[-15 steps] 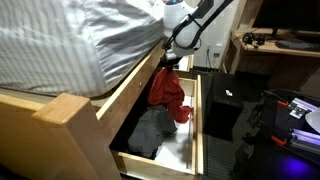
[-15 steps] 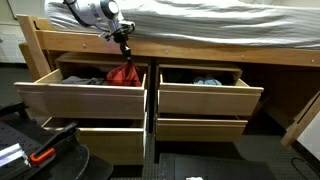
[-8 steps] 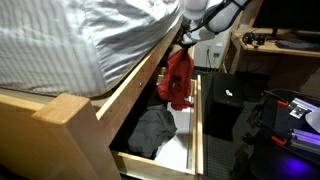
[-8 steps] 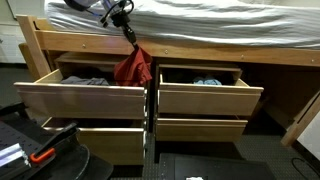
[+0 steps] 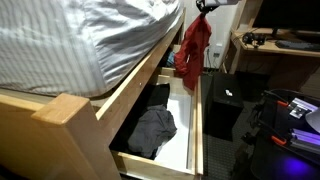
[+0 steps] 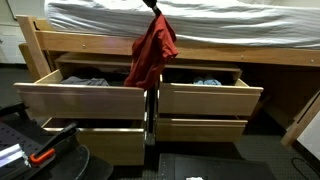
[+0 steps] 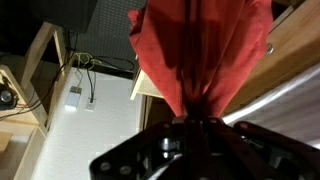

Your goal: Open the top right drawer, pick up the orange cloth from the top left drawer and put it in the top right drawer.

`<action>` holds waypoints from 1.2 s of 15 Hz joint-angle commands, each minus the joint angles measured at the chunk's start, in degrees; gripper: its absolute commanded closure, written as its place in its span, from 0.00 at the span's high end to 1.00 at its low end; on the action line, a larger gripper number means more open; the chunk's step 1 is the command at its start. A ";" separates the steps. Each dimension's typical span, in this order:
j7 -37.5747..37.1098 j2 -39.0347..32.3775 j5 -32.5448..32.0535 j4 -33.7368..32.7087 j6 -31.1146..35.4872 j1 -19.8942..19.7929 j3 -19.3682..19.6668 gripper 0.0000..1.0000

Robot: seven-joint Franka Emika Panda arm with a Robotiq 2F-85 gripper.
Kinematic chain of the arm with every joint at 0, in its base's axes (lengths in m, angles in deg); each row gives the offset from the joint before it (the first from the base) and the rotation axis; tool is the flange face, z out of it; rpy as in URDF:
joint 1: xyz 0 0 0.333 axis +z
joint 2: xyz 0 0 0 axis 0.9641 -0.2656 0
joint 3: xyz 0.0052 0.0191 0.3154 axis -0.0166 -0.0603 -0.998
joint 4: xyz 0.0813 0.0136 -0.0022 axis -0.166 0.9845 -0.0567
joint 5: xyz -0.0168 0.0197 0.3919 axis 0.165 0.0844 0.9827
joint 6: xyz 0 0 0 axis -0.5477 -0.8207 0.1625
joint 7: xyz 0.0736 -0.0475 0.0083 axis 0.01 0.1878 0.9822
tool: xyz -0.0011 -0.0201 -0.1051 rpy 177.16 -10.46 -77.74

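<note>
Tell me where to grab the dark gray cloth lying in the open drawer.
Pinch a raised fold near the middle of the gray cloth, coming straight down from above. It lies crumpled on the drawer floor, and the walls block the sides.

Wooden bed frame (image 6: 32, 55), striped bedding (image 5: 60, 40), desk (image 5: 265, 45) beyond.
</note>
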 commanded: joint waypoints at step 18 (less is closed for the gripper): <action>52.47 -40.10 42.98 -65.34 -0.33 -25.41 -12.32 0.00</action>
